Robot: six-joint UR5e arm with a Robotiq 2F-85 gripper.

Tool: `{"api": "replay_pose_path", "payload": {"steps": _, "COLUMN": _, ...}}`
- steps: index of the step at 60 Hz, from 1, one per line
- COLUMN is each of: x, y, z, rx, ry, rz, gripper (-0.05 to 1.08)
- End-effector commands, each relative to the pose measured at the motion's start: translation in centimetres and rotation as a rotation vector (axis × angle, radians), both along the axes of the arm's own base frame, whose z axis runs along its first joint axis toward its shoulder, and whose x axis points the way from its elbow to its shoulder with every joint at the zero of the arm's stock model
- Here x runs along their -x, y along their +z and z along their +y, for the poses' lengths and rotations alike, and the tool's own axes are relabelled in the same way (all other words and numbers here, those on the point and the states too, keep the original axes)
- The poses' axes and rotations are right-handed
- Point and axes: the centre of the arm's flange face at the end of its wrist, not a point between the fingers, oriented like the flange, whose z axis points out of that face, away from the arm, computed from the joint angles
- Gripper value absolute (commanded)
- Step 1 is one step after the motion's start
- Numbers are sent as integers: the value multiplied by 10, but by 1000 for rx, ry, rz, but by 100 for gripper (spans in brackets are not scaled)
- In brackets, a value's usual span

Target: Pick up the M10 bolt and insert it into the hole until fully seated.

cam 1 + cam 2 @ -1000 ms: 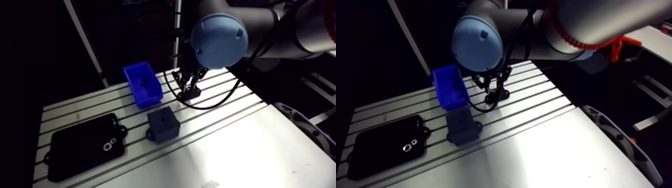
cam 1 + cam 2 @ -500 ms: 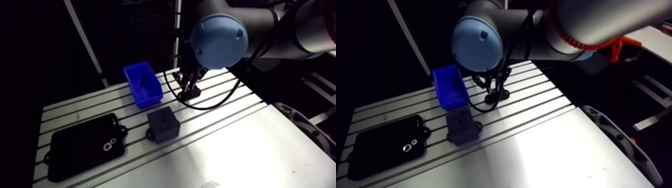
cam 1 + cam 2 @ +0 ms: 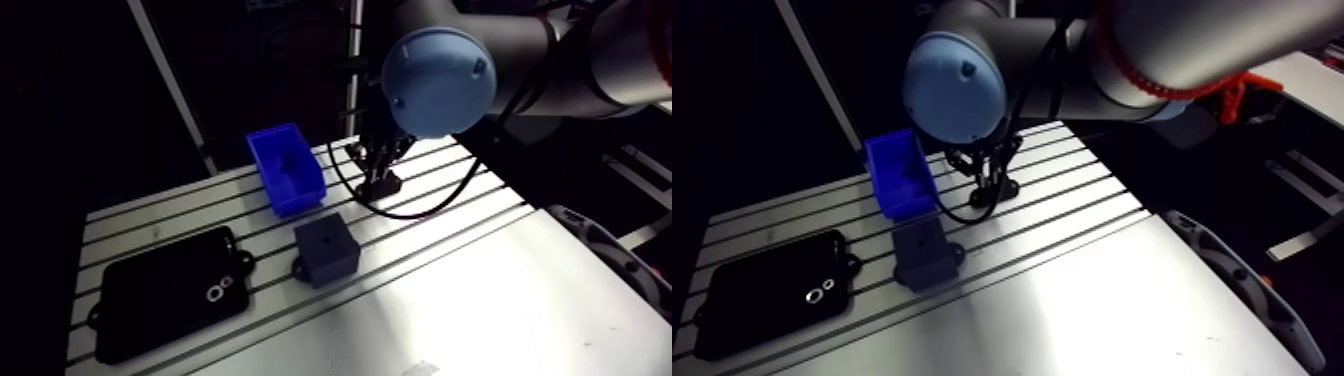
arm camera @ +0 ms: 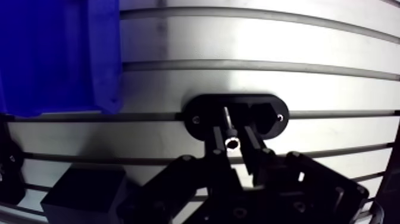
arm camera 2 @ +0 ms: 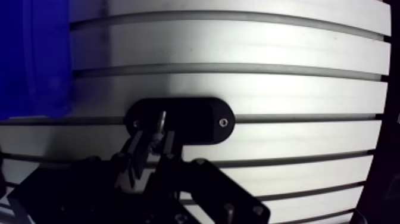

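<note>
Over blk plate (image 4: 205, 107), gripper (image 4: 235, 134) pinching bolt (image 4: 228, 126), axis vert, shank down

One slotted table (image 3: 450, 290). On it, seen in the arm view: one open blue bin (image 3: 287, 168) just above the centre of the frame; one dark blue block (image 3: 327, 250) at the centre, with a single hole in its top; one flat black tray (image 3: 150, 300) at lower left, with two small silvery rings (image 3: 213, 294) lying side by side on it. The wrist view adds one black oval plate (image 4: 202, 110) with two screw heads (image 4: 280, 117), one near each end. There is one gripper (image 4: 234, 145) with two fingers (image 4: 255, 152), and one bolt (image 4: 228, 124) between them.
</note>
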Motion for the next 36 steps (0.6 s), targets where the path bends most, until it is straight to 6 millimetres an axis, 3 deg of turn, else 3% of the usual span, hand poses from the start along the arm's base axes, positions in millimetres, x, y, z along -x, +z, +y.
{"api": "replay_pose_path", "payload": {"steps": 1, "x": 0, "y": 0, "z": 0, "rx": 0, "ry": 0, "rz": -1, "gripper": 75}}
{"api": "replay_pose_path", "payload": {"steps": 36, "x": 3, "y": 5, "z": 1, "rx": 0, "ry": 0, "rz": 9, "gripper": 83}}
